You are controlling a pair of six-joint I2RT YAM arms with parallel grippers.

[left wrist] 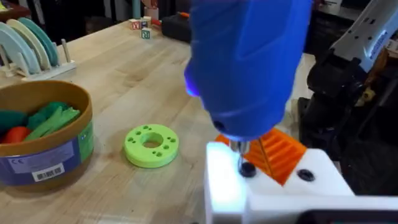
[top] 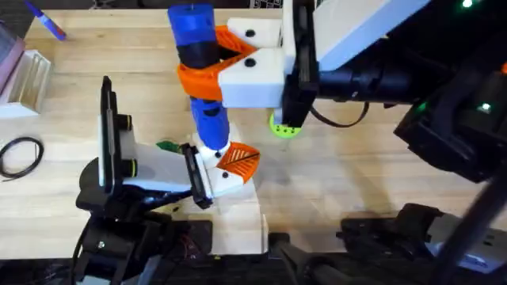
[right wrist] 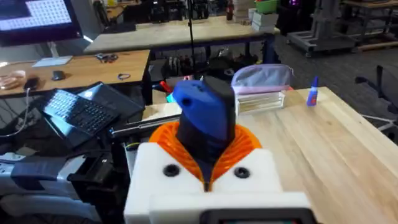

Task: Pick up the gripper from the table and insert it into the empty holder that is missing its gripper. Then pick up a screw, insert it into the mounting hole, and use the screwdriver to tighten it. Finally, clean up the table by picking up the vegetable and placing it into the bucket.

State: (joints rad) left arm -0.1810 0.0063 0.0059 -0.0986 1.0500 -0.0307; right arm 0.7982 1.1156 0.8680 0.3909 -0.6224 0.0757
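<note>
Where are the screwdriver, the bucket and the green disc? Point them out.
screwdriver (left wrist: 249, 62), left wrist view, on its blue body.
bucket (left wrist: 46, 158), left wrist view, on its labelled outer wall.
green disc (left wrist: 151, 145), left wrist view, on its top face.

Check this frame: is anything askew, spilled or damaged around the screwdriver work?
Nothing stands out. The right gripper holds the blue screwdriver upright, its tip on the screw in the white holder beside the orange gripper. The bucket stands upright with its toy vegetables inside.

R arm raised, reaching across mid | R tool (top: 218, 59) clamped | L tool (top: 226, 166) low, fingers unclear
</note>
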